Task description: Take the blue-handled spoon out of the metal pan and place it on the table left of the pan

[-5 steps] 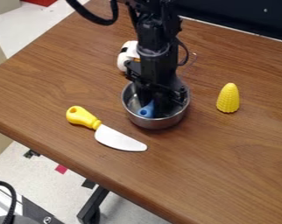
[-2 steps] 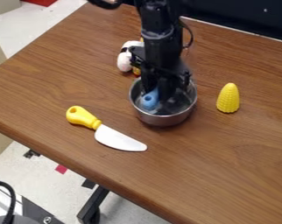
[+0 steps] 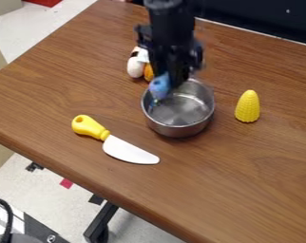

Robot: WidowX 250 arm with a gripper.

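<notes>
My claw (image 3: 170, 85) hangs over the back left part of the metal pot (image 3: 179, 131), and it is closed on a blue thing (image 3: 159, 87). That blue thing sits at the rim on the pot's left side as the camera sees it, with a small dark hole in its rounded end (its lower tip is too blurred for me to make out). The pot stands upright on the brown wooden table (image 3: 244, 185), open side up.

Just behind and to the left of my grip are a white toy (image 3: 136, 66) with a dark patch and an orange piece (image 3: 148, 72) next to it. Nearer the camera, left of the pot and apart from it, a toy knife (image 3: 126, 151) lies flat, yellow handle pointing to the upper left and pale blade to the lower right. A yellow corn cob (image 3: 247, 107) stands on end to the right of the pot, not touching it. Below the table edge I see a black table leg (image 3: 102, 220) and a red patch (image 3: 66, 183) on the pale floor (image 3: 143, 228).
</notes>
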